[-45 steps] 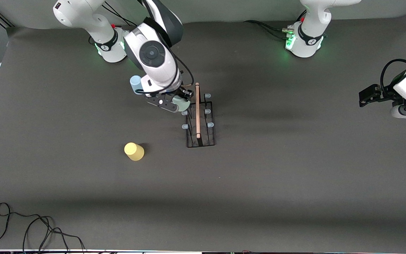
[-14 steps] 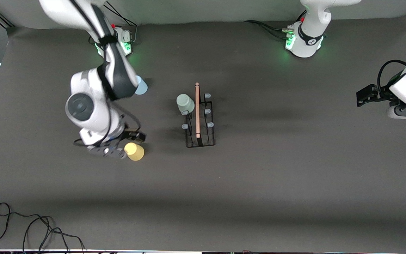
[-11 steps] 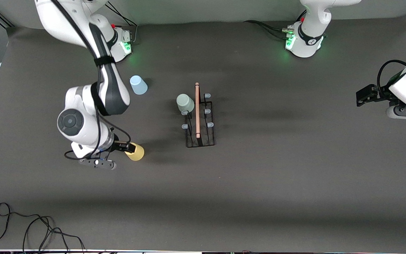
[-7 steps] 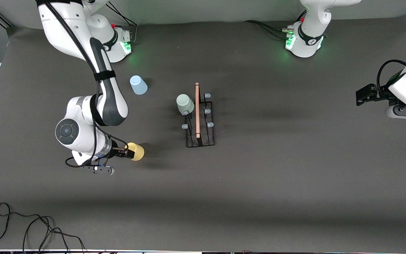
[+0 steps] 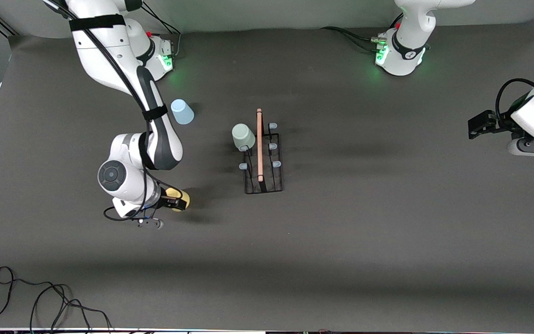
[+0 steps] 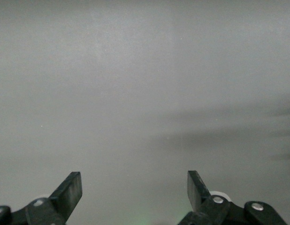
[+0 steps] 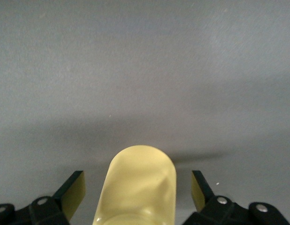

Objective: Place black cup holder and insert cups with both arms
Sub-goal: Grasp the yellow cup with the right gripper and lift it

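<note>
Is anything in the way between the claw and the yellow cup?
Nothing visible. The right gripper is open with the yellow cup already between its fingers; bare mat shows in the gaps either side.

One camera hangs high, looking down across the whole table (image 5: 341,260) toward both bases. Each wrist camera peers close past its tool; the yellow cup (image 7: 138,187) shows in front and right wrist views.

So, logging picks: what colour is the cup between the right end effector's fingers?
Yellow cup; clearest in the right wrist view.
</note>
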Robot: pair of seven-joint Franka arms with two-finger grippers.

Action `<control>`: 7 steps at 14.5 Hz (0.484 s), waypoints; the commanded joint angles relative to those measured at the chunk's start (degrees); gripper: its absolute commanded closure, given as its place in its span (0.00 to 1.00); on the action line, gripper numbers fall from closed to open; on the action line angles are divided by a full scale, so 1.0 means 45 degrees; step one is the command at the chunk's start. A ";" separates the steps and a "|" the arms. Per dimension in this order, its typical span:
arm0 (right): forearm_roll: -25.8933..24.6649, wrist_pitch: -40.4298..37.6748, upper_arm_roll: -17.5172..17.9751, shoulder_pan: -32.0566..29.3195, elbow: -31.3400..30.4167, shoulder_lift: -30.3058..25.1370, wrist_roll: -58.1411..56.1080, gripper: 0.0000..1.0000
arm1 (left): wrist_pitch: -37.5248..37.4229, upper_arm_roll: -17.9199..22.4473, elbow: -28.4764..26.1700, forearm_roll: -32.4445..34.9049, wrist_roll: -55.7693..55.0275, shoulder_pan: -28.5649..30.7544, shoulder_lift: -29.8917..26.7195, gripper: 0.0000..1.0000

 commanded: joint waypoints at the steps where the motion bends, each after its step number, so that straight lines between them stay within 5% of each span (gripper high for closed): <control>1: 0.0489 0.0261 -0.0089 0.0445 -0.0478 -0.0175 -0.0339 0.00 | -0.0189 0.0040 0.0084 0.0227 -0.0144 -0.0157 -0.0025 0.00; 5: 0.0489 0.0281 -0.0089 0.0543 -0.0811 -0.0311 -0.0358 0.03 | -0.0169 0.0040 0.0084 0.0227 -0.0124 -0.0138 -0.0006 0.00; 6: 0.0489 0.0281 -0.0089 0.0544 -0.0811 -0.0331 -0.0397 0.18 | -0.0169 0.0040 0.0064 0.0227 -0.0124 -0.0138 -0.0006 0.00; 7: 0.0489 0.0281 -0.0108 0.0544 -0.0811 -0.0389 -0.0572 0.49 | -0.0169 0.0040 0.0084 0.0227 -0.0124 -0.0138 -0.0006 0.00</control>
